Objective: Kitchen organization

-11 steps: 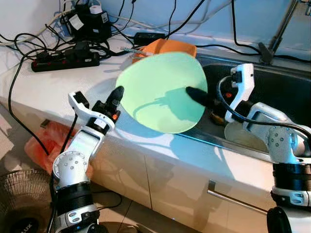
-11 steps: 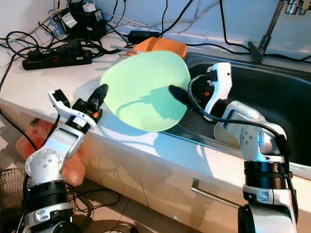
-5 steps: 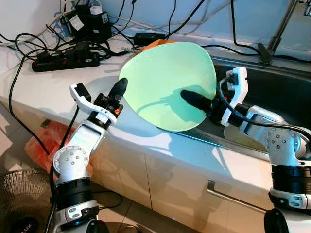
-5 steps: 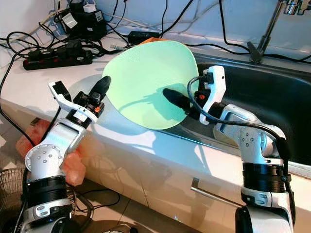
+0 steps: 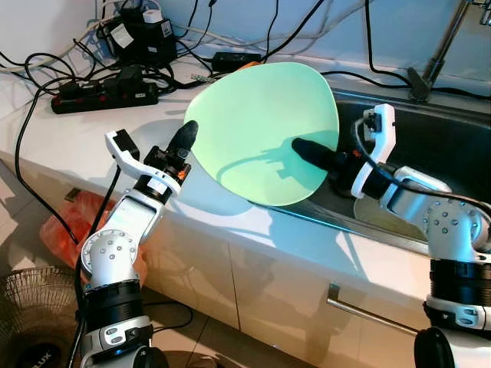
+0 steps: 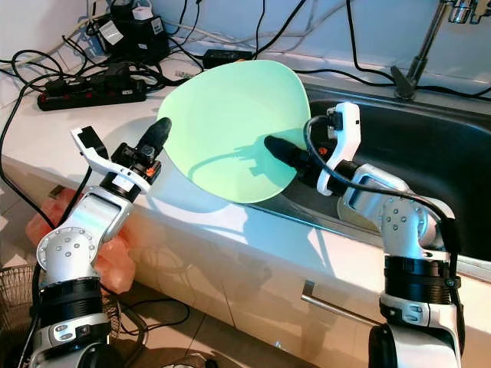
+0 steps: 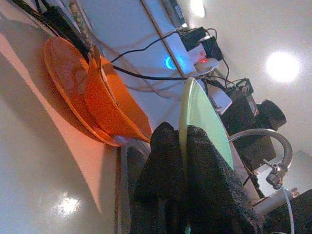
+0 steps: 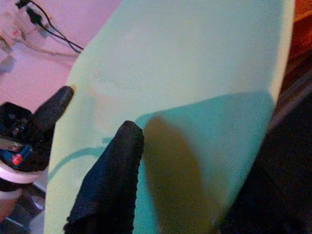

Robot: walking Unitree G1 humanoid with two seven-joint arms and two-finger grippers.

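holding a pale green plate [image 5: 261,130] tilted up off the white counter [image 5: 69,138], both grippers at work. left eye view: left gripper [image 5: 184,138] at the plate's left rim, right gripper [image 5: 305,149] at its right part, one black finger lying across the near face. plate sits over the counter's right end, beside the dark sink [image 5: 445,146]. power strip [image 5: 103,93] and tangled cables far left; red bag [image 5: 57,234] down on the floor.

right eye view: same scene; faucet [image 6: 418,46] stands far right behind the sink.

left wrist view: two black fingers [image 7: 163,161] pinched on the plate's thin edge, one each side, gripping it. orange dishes [image 7: 92,97] stacked on the counter just beyond.

right wrist view: one black finger [image 8: 109,180] pressed on the green face; the other is hidden, so its grip cannot be told.
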